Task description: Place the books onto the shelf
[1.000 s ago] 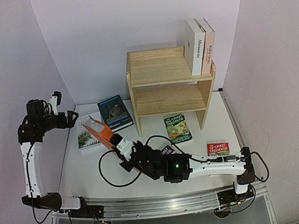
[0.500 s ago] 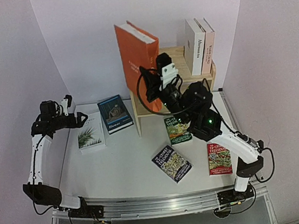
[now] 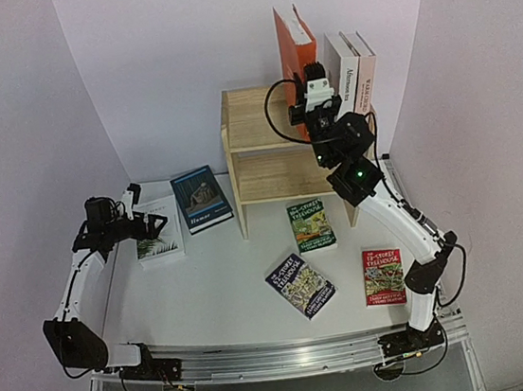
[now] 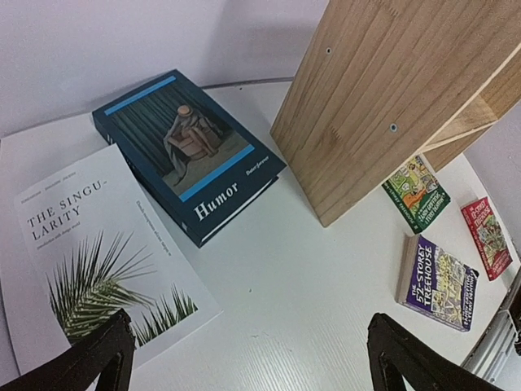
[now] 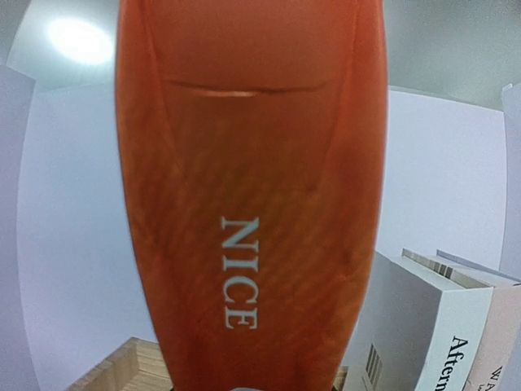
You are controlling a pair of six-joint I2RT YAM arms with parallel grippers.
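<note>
1. While the left arm crouches low on its side of the white table (image 3: 225, 286) with its forearm bent inward, the top view has the right arm stretched tall, wrist raised to the top of the wooden shelf (image 3: 274, 141). The right gripper (image 3: 316, 95) is clamped on the lower part of the orange book (image 3: 295, 43). That book stands upright at the top tier, just beside the two white books (image 3: 342, 76) at the tier's right end. Its bottom edge is hidden behind the gripper, so I cannot tell whether it touches the wood. The left gripper (image 3: 149, 224) hovers over the palm-leaf book (image 3: 160, 241), jaws spread wide. Flat on the table lie the Humor book (image 3: 201, 198), the green Treehouse paperback (image 3: 311, 224), the dark Treehouse paperback (image 3: 299, 284) and the red Treehouse paperback (image 3: 383, 275).

2. Only the left wrist view makes the white palm-leaf cover readable: "The Singularity". The dark blue Humor book lies just beside it. The two dark fingers (image 4: 102, 358) sit far apart at the lower corners, gripping nothing. The shelf's side panel shows pale, straight-grained slats with small screw holes.

3. Filling the right wrist view is the orange book's glossy, rounded spine, lettered "NICE" in white. At the right stand a white spine reading "Aftern…" and a pinkish one, with a corner of pale wood below.
</note>
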